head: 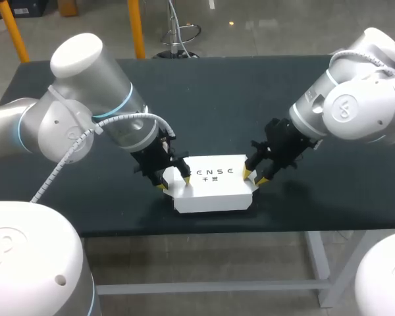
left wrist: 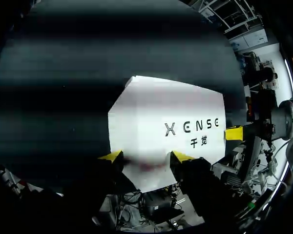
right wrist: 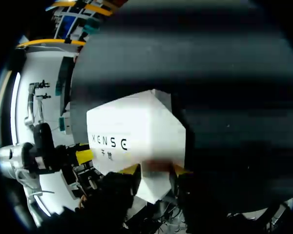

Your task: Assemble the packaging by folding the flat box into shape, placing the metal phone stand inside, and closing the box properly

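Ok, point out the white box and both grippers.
white box (head: 217, 187), head view, its printed top face.
left gripper (head: 173, 182), head view, its end by the box.
right gripper (head: 254, 176), head view, its end by the box.

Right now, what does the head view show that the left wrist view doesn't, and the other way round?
Only the head view: both arms whole, the left arm and the right arm, and the front wall of the white box.
Only the left wrist view: the box's near end up close, right at the left gripper.
Both: the box folded into shape, printed face up, with the right gripper at its far end.
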Controlling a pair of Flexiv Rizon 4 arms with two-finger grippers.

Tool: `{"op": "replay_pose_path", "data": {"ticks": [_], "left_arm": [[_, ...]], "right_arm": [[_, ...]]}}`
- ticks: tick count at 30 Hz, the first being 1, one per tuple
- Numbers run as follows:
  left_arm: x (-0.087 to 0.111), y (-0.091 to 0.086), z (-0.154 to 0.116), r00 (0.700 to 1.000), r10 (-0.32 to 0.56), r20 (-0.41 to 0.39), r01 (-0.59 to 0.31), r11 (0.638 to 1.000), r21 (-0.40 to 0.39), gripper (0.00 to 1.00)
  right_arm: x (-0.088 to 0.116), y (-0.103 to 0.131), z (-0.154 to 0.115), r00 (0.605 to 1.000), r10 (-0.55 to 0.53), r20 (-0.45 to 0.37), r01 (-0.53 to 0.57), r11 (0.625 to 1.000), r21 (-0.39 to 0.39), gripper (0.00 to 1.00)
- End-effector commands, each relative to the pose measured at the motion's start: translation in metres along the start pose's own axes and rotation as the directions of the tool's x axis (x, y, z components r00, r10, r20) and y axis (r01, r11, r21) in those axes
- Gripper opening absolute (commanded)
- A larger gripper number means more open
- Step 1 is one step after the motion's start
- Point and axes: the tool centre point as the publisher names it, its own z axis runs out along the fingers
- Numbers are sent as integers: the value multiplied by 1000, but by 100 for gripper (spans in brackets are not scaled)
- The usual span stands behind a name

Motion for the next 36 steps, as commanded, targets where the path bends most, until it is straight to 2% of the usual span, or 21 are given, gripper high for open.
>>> {"op": "replay_pose_path", "data": {"ticks": [1,9,18,20,24,31,36], "left_arm": [[1,0,1,1000,0,5,0,1000,2,66],[1,0,1,1000,0,5,0,1000,2,63],[1,0,1,1000,0,5,0,1000,2,65],[1,0,1,1000,0,5,0,1000,2,66],[1,0,1,1000,0,5,0,1000,2,61],[2,0,2,1000,15,2,-15,1000,4,53],[3,1,2,1000,24,-1,-24,1000,7,57]], "right_arm": [[0,1,0,1000,-1,-2,1,1000,4,45],[0,1,0,1000,-1,-2,1,1000,4,44],[0,1,0,1000,-1,-2,1,1000,4,44],[0,1,0,1000,-1,-2,1,1000,4,41],[0,1,0,1000,-1,-2,1,1000,4,36],[-1,-1,2,1000,2,-6,-2,1000,-12,41],[-2,-3,3,1000,-8,-22,8,1000,-23,42]]}}
